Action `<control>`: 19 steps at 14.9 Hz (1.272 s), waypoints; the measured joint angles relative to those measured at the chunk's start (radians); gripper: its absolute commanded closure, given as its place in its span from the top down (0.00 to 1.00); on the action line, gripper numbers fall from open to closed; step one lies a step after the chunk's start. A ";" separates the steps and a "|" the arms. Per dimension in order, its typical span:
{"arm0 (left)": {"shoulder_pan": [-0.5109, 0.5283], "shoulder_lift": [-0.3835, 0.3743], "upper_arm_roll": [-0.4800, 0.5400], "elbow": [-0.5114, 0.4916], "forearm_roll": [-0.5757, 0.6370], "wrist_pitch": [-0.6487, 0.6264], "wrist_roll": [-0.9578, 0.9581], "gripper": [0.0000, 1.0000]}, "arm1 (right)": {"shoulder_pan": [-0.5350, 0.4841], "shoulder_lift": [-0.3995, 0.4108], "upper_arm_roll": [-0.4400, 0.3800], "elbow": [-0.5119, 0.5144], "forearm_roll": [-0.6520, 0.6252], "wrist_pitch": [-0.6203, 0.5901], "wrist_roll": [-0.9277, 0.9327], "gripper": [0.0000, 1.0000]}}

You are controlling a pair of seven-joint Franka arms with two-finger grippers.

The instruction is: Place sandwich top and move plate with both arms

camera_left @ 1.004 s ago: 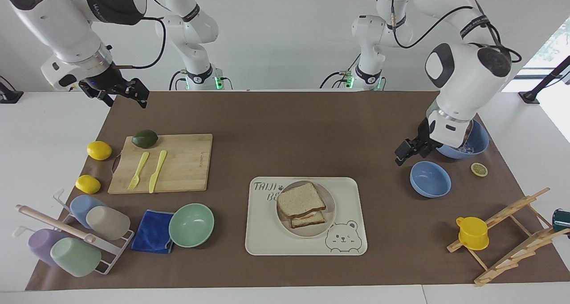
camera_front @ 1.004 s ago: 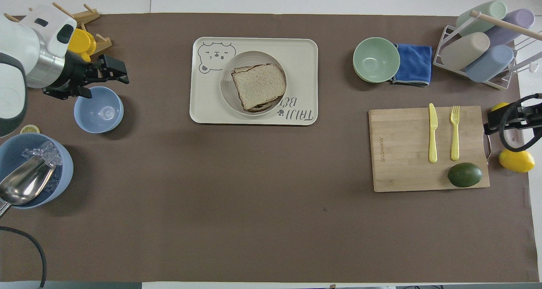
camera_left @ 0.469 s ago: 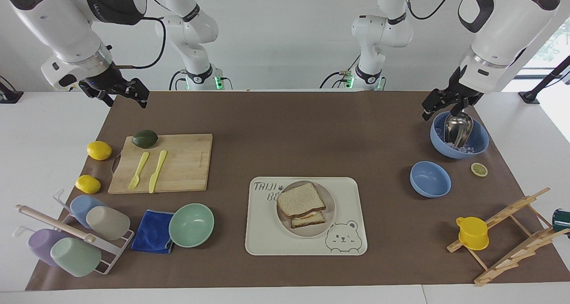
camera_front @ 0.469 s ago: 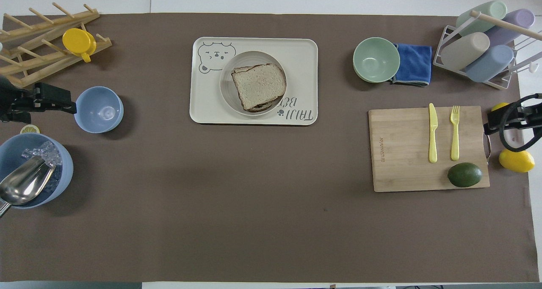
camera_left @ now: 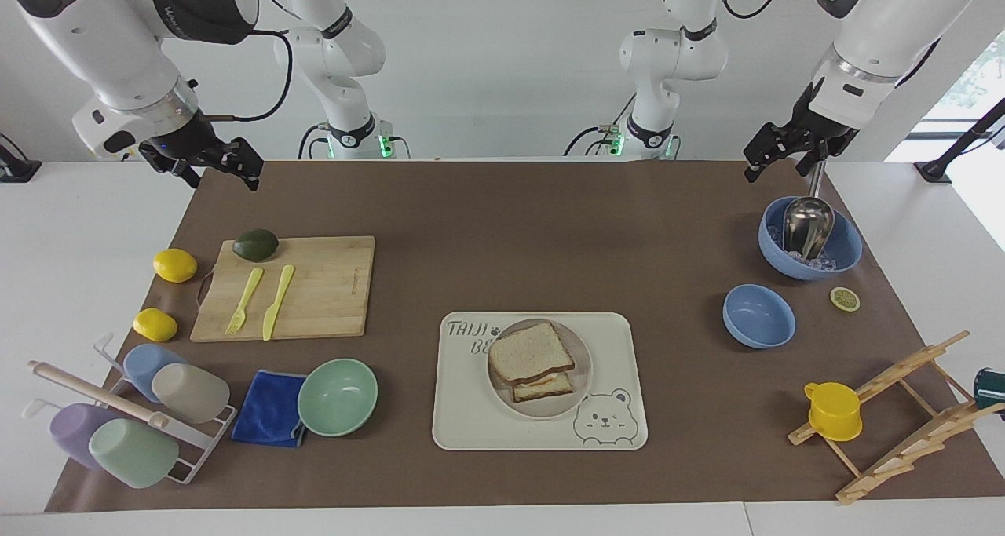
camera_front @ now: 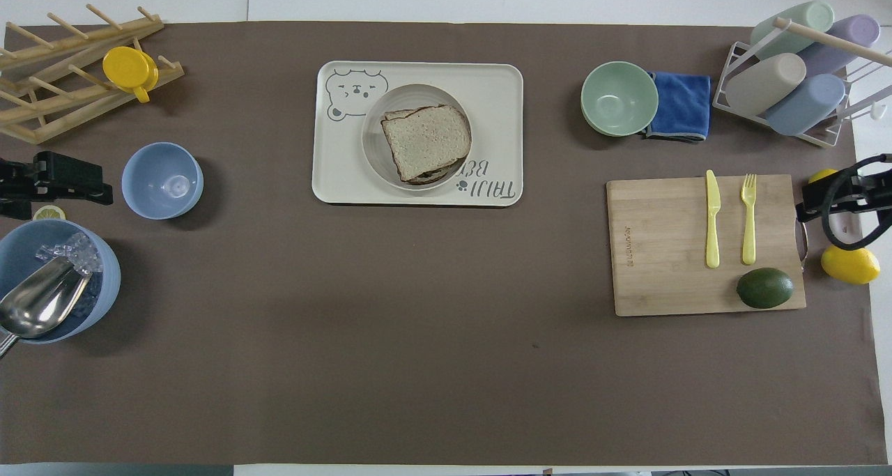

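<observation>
brown mat (camera_left: 502, 238) spread over the whole table. cream tray (camera_left: 620, 340) with bear drawing lying mid-table, at the mat's half farther from the robots. wooden board (camera_left: 330, 285) toward the right arm's end, bearing an avocado (camera_left: 255, 244), a yellow fork (camera_left: 245, 300) and a yellow knife (camera_left: 278, 300). cup rack (camera_left: 118, 410) with four tumblers at the right arm's end, farther from the robots than the board. wooden drying rack (camera_left: 903, 410) at the left arm's end, with a yellow cup (camera_left: 834, 410) on it. large blue bowl (camera_left: 844, 246) holding ice and a metal scoop (camera_left: 805, 226); small blue bowl (camera_left: 758, 315) just beside it, farther from the robots. green bowl (camera_left: 338, 396) touching a blue cloth (camera_left: 269, 408). plate (camera_left: 577, 363) resting on the tray. top slice (camera_left: 530, 351) lying on the plate, skewed over a lower slice (camera_left: 546, 387), the sandwich closed. two lemons (camera_left: 174, 264) beside the board; lemon slice (camera_left: 845, 298) beside the large bowl. left gripper (camera_left: 773, 155) raised over the mat's edge near the large bowl, fingers apart, holding nothing. right gripper (camera_left: 208, 163) waiting in the air over the mat's corner near the board, fingers apart, empty.
</observation>
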 measured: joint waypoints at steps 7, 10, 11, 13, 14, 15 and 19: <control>0.036 -0.011 -0.035 -0.012 0.001 -0.035 0.020 1.00 | 0.000 0.000 0.000 0.000 0.000 0.000 0.000 1.00; 0.035 -0.012 -0.046 -0.033 0.001 -0.036 0.023 1.00 | 0.000 0.000 0.000 0.000 0.000 0.000 0.000 1.00; 0.036 -0.009 -0.052 -0.036 0.001 -0.035 0.023 1.00 | 0.000 0.000 0.000 0.000 0.000 0.000 0.000 1.00; 0.036 0.004 -0.062 -0.036 0.002 -0.031 0.023 1.00 | 0.000 0.000 0.000 0.000 0.000 0.000 0.000 1.00; 0.036 0.010 -0.064 -0.036 0.003 -0.027 0.023 1.00 | 0.000 0.000 0.000 0.000 0.000 0.000 0.000 1.00; 0.036 0.014 -0.064 -0.036 0.004 -0.025 0.023 1.00 | 0.000 0.000 0.000 0.000 0.000 0.000 0.000 1.00; 0.036 0.015 -0.064 -0.034 0.007 -0.024 0.023 1.00 | 0.000 0.000 0.000 0.000 0.000 0.000 0.000 1.00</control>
